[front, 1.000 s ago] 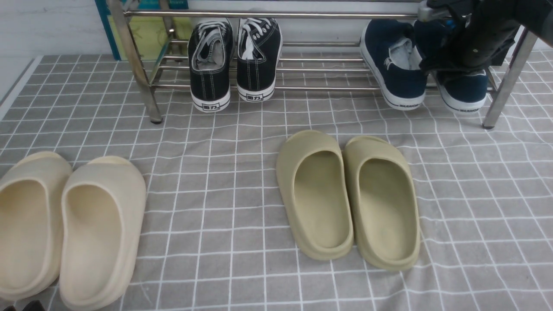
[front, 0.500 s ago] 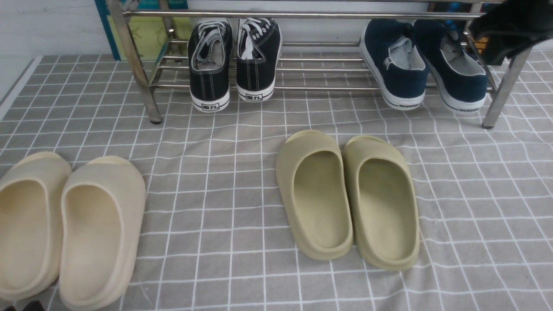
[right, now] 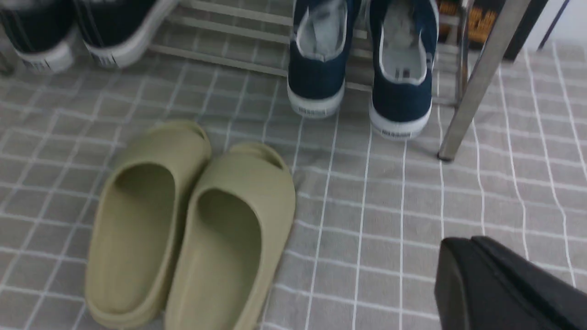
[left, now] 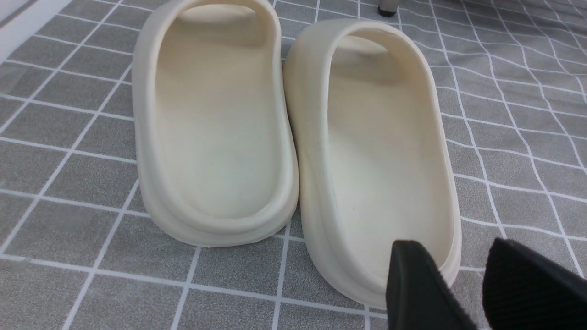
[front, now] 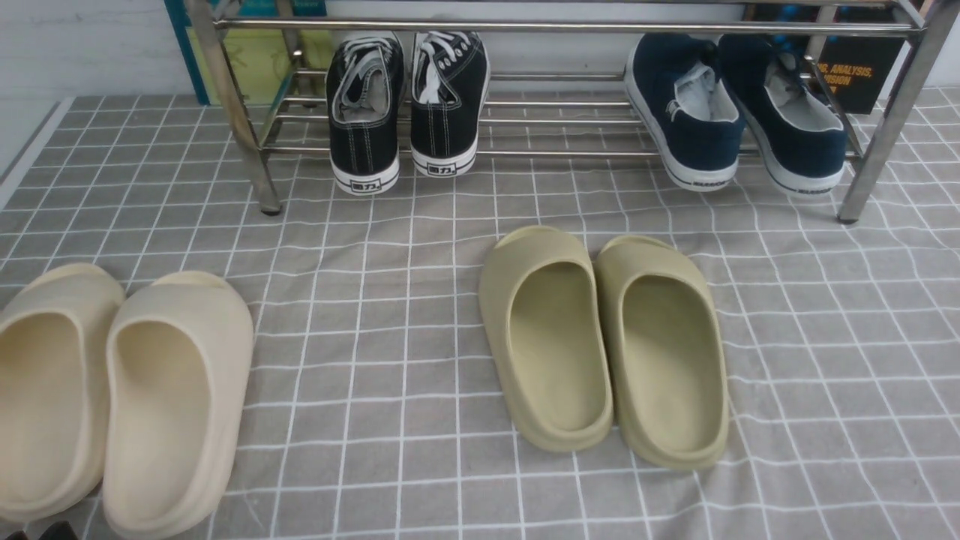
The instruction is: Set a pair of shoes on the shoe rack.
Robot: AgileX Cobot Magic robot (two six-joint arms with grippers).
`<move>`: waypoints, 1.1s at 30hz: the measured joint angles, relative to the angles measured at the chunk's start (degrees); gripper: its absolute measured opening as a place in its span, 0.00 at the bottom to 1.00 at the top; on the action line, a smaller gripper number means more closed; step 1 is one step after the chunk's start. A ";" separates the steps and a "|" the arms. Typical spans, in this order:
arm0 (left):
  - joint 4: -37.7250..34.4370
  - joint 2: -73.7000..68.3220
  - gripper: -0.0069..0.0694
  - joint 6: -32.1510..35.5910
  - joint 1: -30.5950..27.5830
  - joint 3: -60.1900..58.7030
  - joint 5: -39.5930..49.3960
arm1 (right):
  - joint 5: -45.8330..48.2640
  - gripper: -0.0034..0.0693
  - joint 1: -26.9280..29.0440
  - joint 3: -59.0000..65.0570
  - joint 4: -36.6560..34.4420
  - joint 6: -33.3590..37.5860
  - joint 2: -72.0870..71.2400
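The left gripper [left: 477,279] hangs nearest, spread above the heel of a cream slide [left: 380,151]. The right gripper [right: 463,270], pressed together and empty, hovers near right. It is well apart from the pair of shoes [front: 731,131], which sits far right on the shoe rack [front: 525,26], heels nearward.

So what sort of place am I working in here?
Likely a staged entryway shoe corner, not a real hallway: a wrinkled grey cloth with a white grid covers the surface, a shiny silver tubular metal shoe rack holds navy-blue canvas slip-on sneakers, and olive foam slides lie in front.
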State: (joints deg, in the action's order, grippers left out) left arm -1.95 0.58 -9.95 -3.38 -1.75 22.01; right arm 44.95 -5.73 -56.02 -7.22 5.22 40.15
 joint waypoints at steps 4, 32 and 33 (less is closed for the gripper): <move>0.00 0.00 0.40 0.00 0.00 0.00 0.00 | -3.45 0.04 0.00 6.60 -0.23 -0.15 -11.22; 0.00 0.00 0.40 0.00 0.00 0.00 0.00 | -15.25 0.05 0.00 26.01 -5.39 -0.19 -23.89; 0.00 0.00 0.40 0.00 0.00 0.00 0.00 | -18.90 0.05 0.00 29.37 -4.79 -0.19 -24.88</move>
State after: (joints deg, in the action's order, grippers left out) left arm -1.95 0.58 -9.95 -3.38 -1.75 22.01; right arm 26.05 -5.73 -26.64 -12.01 5.03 15.27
